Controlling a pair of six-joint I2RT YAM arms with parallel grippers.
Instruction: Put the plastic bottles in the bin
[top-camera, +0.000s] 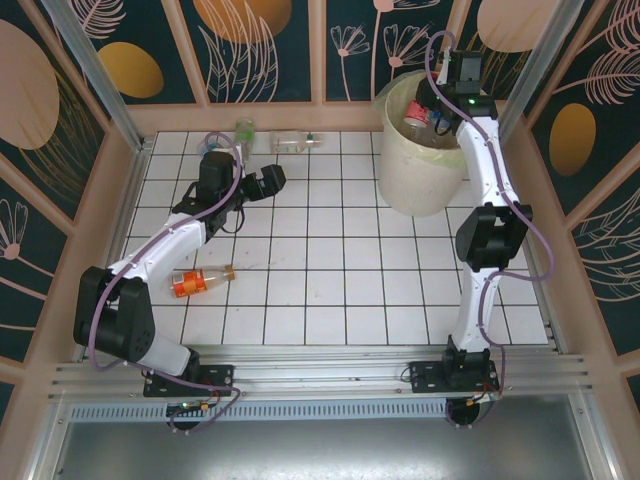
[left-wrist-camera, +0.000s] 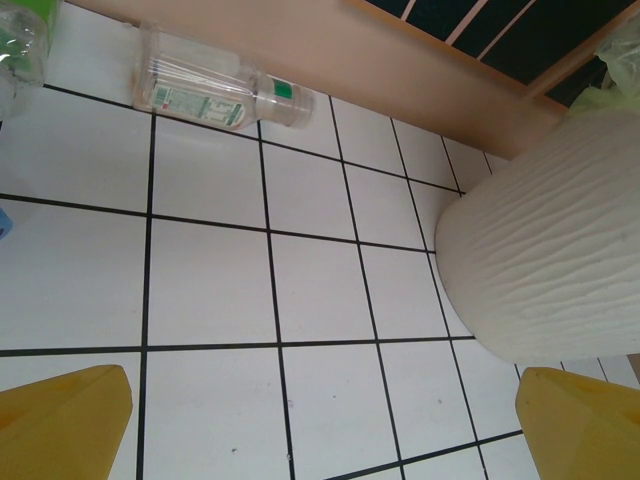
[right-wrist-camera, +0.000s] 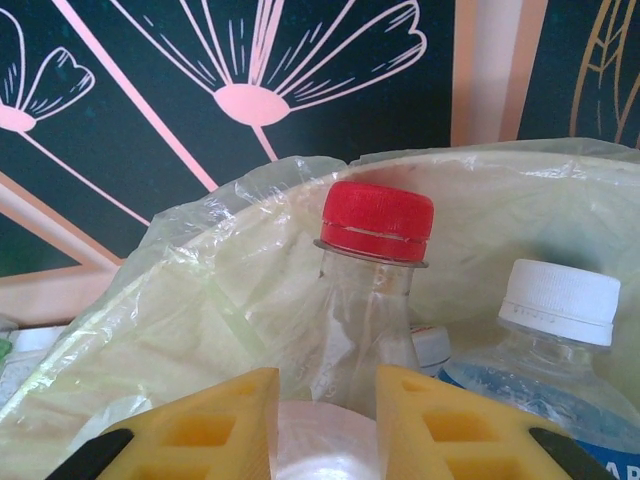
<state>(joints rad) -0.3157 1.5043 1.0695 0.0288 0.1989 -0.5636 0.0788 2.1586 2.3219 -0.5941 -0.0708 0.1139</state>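
Note:
My right gripper (top-camera: 440, 113) hangs over the bin (top-camera: 405, 175), a cream-white bucket lined with a pale green bag (right-wrist-camera: 190, 320). In the right wrist view the gripper (right-wrist-camera: 325, 405) is part open in front of a clear plastic bottle (right-wrist-camera: 372, 300) with a red cap, its yellow fingers (right-wrist-camera: 225, 425) apart. A white-capped bottle (right-wrist-camera: 555, 345) lies beside it inside the bin. My left gripper (top-camera: 272, 180) stands open above the tiles, nothing between its fingers (left-wrist-camera: 70, 420). A clear bottle with a green cap (left-wrist-camera: 215, 93) lies by the back wall, and an orange-labelled bottle (top-camera: 200, 280) lies at front left.
A greenish bottle (top-camera: 243, 128) rests against the back wall, its edge showing in the left wrist view (left-wrist-camera: 20, 40). The bin's ribbed wall (left-wrist-camera: 550, 250) stands just right of my left gripper. Pink wooden walls enclose the tiled floor (top-camera: 330, 280).

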